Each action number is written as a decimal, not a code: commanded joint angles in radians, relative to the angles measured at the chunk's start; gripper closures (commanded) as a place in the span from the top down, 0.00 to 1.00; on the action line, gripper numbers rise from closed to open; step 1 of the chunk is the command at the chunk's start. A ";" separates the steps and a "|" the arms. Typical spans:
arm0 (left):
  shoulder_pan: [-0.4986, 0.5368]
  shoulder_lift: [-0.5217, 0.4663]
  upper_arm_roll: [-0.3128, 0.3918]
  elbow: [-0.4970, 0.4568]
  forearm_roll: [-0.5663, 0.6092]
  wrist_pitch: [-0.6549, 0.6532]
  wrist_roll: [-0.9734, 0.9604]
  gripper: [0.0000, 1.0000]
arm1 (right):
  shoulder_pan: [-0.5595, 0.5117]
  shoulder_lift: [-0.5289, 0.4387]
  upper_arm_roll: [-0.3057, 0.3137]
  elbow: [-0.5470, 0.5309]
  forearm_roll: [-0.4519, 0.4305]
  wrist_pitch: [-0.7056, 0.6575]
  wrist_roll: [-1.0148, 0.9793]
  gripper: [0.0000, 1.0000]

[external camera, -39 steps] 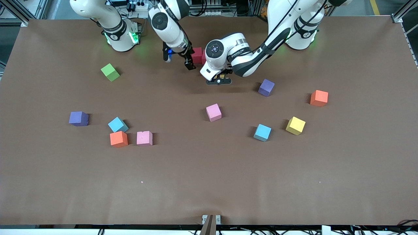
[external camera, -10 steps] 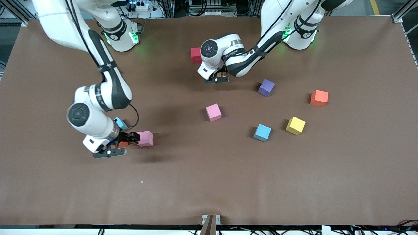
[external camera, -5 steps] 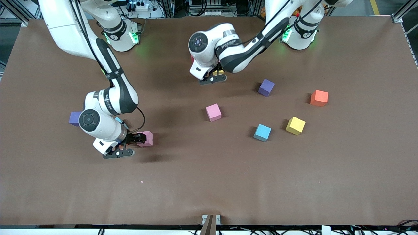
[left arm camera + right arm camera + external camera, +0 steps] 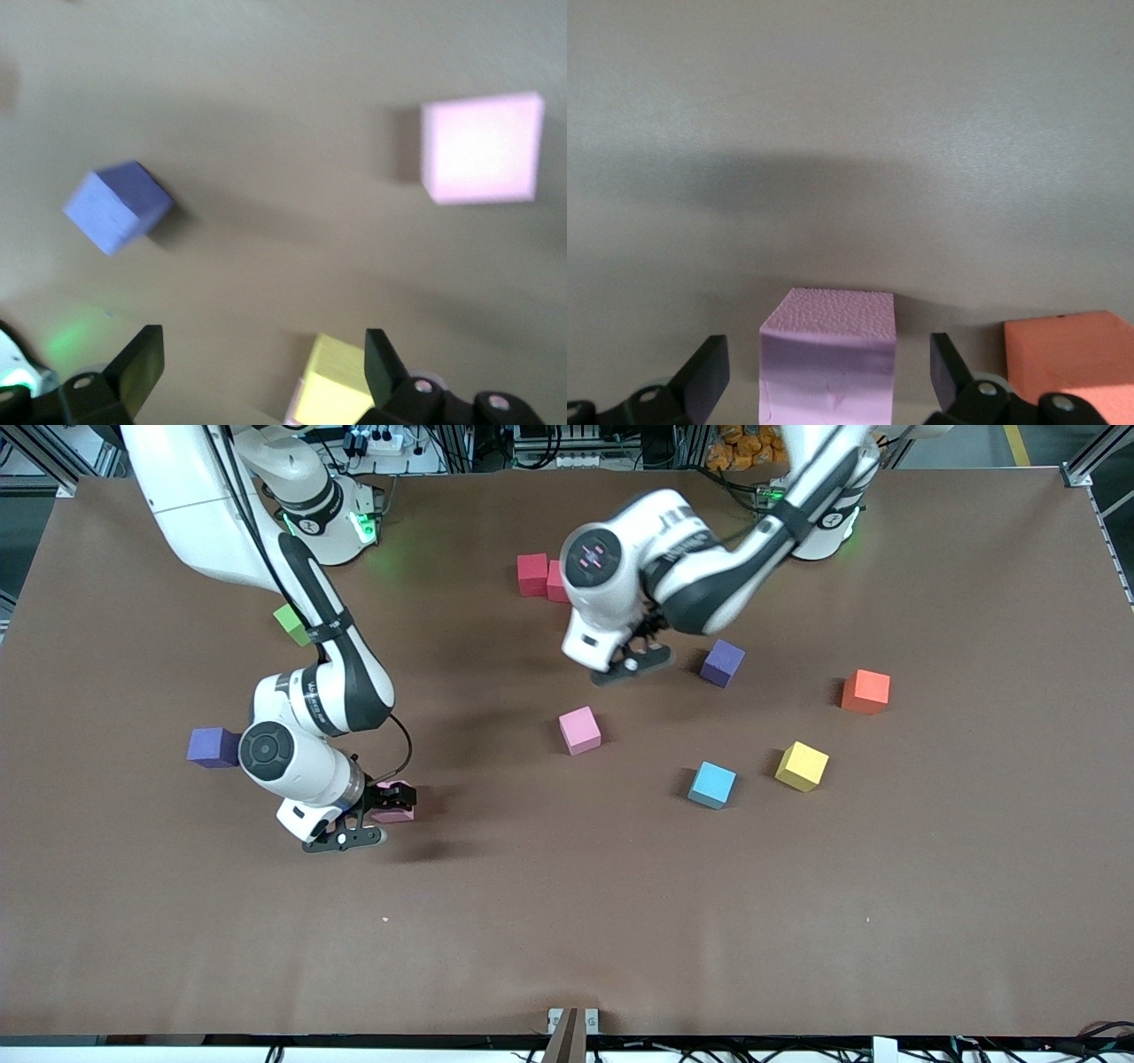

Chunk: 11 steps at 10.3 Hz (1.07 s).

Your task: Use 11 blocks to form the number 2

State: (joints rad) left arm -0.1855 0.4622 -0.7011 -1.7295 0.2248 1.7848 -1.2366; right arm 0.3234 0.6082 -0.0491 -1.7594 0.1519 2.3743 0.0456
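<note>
Blocks lie scattered over the brown table (image 4: 567, 957), nothing like a digit yet, so by my reckoning the job is barely begun: only a red block (image 4: 532, 574), a second reddish one (image 4: 556, 581) touching it, a pink one and a yellow one sit together near the robots' bases, perhaps the start of the number 2. The right arm reaches low toward the front camera's half of the table, and the right gripper (image 4: 387, 808) is still above a pink block (image 4: 827, 350), fingers spread wide with the block below them, not yet squeezed; I'd say it is lined up that way to pinch the flat sides. An orange block (image 4: 1067, 359) sits just beside it, close enough to be nudged. The left gripper (image 4: 640, 657) hangs over bare table beside the purple block (image 4: 723, 662), its fingers likewise apart and empty; its wrist view shows that purple block (image 4: 118, 205), another pink block (image 4: 482, 147) and a yellow block (image 4: 335, 381) below. Spare pieces wait well apart: light blue block (image 4: 713, 784), orange block (image 4: 866, 692), another purple block (image 4: 213, 747), lime-green cube (image 4: 290, 623).
</note>
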 commanded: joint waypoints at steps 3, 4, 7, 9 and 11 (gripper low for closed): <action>0.193 -0.040 -0.005 -0.053 -0.013 -0.015 0.108 1.00 | 0.005 0.019 -0.002 -0.038 0.014 0.055 -0.007 1.00; 0.231 -0.043 -0.003 -0.073 -0.015 -0.015 0.094 1.00 | 0.003 0.018 -0.002 -0.075 0.012 0.110 -0.007 0.96; 0.385 -0.157 -0.005 -0.250 -0.028 0.046 0.060 1.00 | 0.026 -0.022 -0.002 -0.097 0.011 0.097 -0.012 0.00; 0.423 -0.192 -0.005 -0.339 -0.030 0.102 -0.051 1.00 | 0.066 -0.109 -0.002 -0.094 0.012 -0.039 0.008 0.00; 0.494 -0.250 -0.012 -0.427 -0.098 0.175 -0.092 1.00 | 0.156 -0.180 -0.002 -0.091 0.011 -0.125 0.115 0.00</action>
State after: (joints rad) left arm 0.2568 0.3053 -0.7009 -2.0612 0.1977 1.9026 -1.3107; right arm 0.4159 0.5014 -0.0467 -1.8202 0.1538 2.2909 0.0954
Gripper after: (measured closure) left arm 0.000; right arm 0.392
